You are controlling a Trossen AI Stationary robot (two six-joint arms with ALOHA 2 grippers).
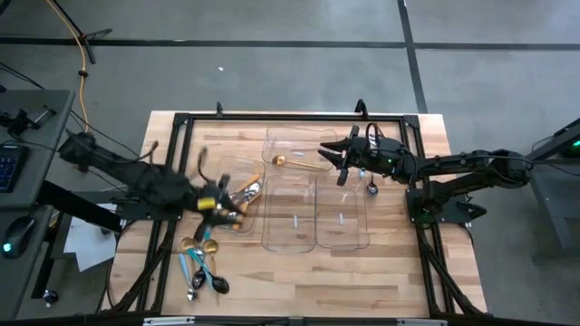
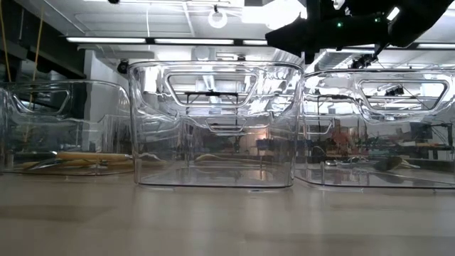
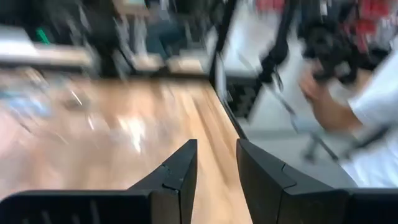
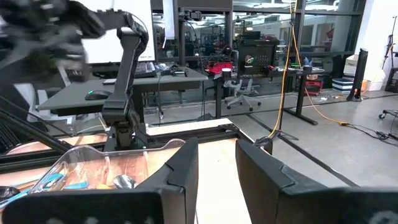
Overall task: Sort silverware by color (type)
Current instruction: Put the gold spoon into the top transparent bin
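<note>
Right now I am mid-sort: my left gripper (image 1: 237, 217) and right gripper (image 1: 333, 161) hang slightly open, holding nothing. Next I must grab a spoon from the silverware (image 1: 201, 264) near the table's (image 1: 299, 281) front-left corner.

Robotics laboratory. A framed wooden tabletop (image 1: 299, 272) stands on a concrete floor (image 1: 272, 23). Beyond it are desks (image 4: 155, 78), office chairs (image 4: 239, 93), and ceiling strip lights (image 2: 106, 40).

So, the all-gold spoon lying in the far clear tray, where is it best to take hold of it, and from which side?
Probably at the middle of the thin handle of the all-gold spoon, from straight above. It lies flat in the clear plastic tray, its round bowl toward the left arm's side, so a claw closing across the slim handle should hold better than on the bowl.
</note>
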